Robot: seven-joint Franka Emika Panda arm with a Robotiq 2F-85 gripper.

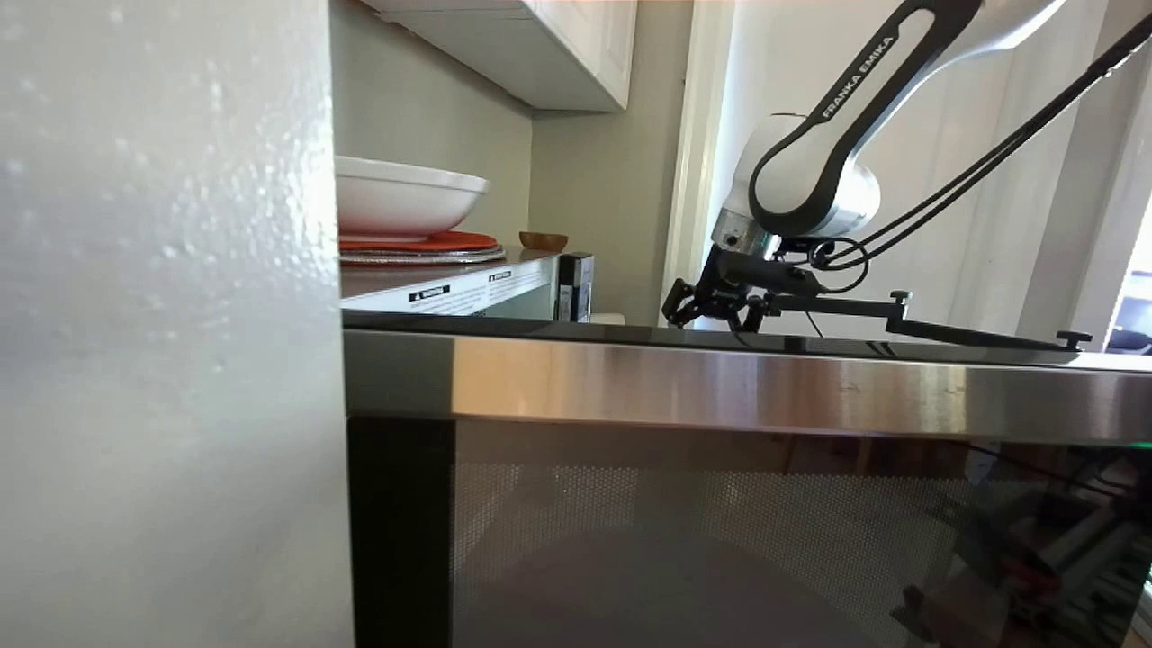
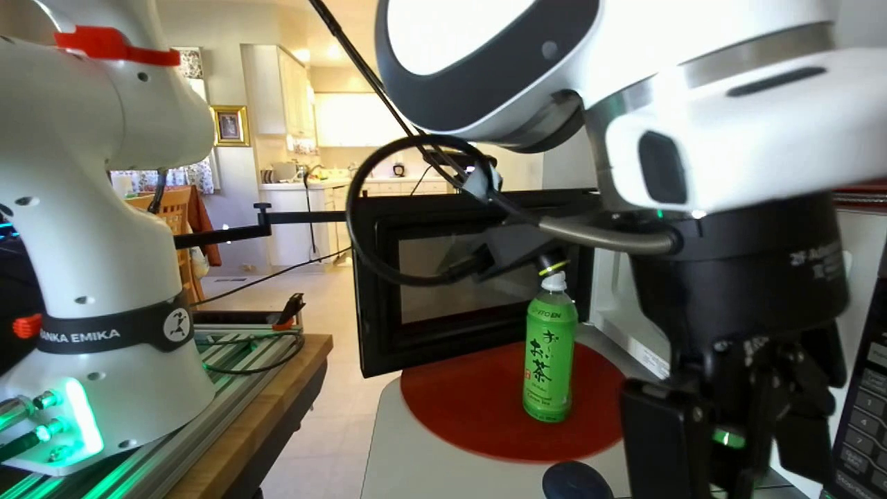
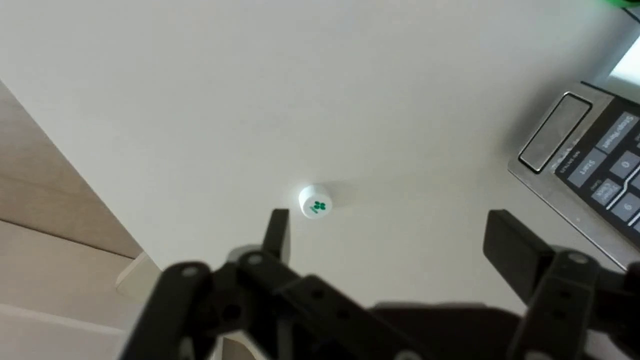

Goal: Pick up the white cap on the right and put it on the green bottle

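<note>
Gripper (image 3: 387,245): jaws set wide apart; pale counter (image 3: 240,110) shows between the pads (image 3: 517,250).
White cap (image 3: 315,202): on the counter, at 10 o'clock from the midpoint between the pads, wrist view; apart from both, nearer one.
Cap axis: upright; printed end faces up, side wall visible toward 12 o'clock in the wrist view.
Arm (image 1: 828,148): in an exterior view, slopes from 1 o'clock down to 7 o'clock; in an exterior view with the base (image 2: 145,395) at 9 o'clock, fingers (image 2: 662,436) hang toward 6 o'clock.
Cap finish: white, with green leaf-shaped mark; lettering too small to read.
Control panel (image 3: 607,165): at 3 o'clock from the cap, wrist view.
Green bottle (image 2: 549,353): upright on the round red mat (image 2: 471,402), long axis vertical, white top toward 12 o'clock.
</note>
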